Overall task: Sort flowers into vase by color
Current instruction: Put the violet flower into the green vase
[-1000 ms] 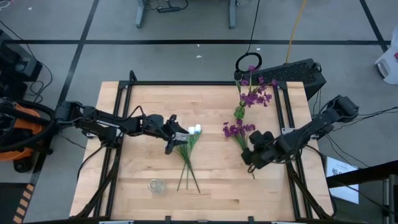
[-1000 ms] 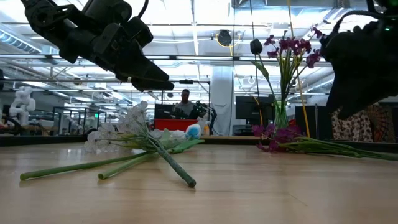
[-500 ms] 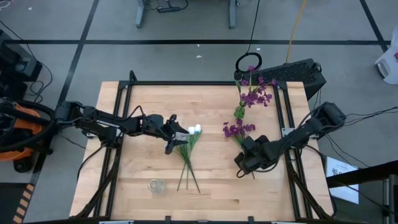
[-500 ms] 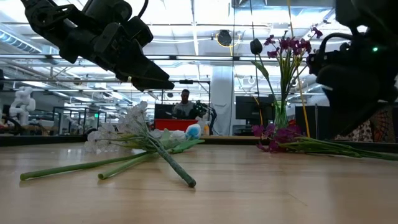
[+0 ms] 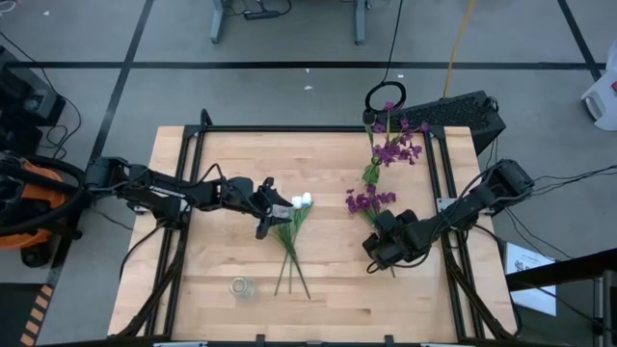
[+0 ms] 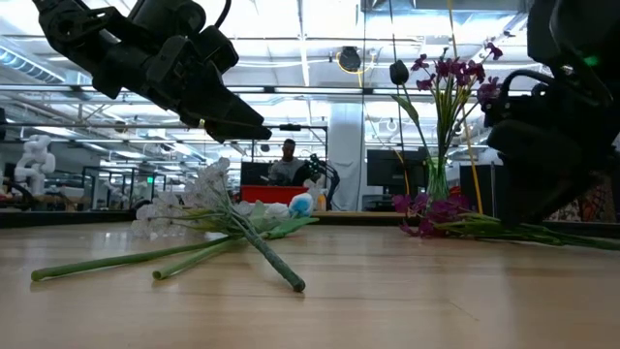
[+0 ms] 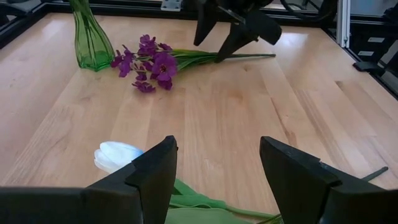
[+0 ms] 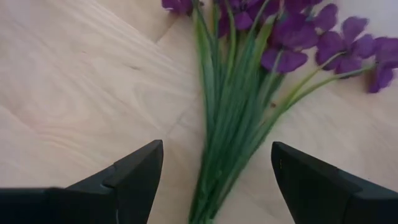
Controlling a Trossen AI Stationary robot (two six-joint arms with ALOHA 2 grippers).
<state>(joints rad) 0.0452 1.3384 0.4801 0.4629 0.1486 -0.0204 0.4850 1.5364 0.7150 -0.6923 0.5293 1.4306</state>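
- The purple flowers (image 5: 369, 201) lie flat on the desk (image 5: 222, 260), right of centre, blossoms toward the green vase (image 7: 91, 43), stems running under the right claw (image 5: 378, 253).
- They are deep purple clusters on thin green stems.
- The right claw is spread above those stems, not touching them.
- The left claw (image 5: 273, 210) is spread over the white buds (image 5: 303, 200), whose stems point toward the near edge.
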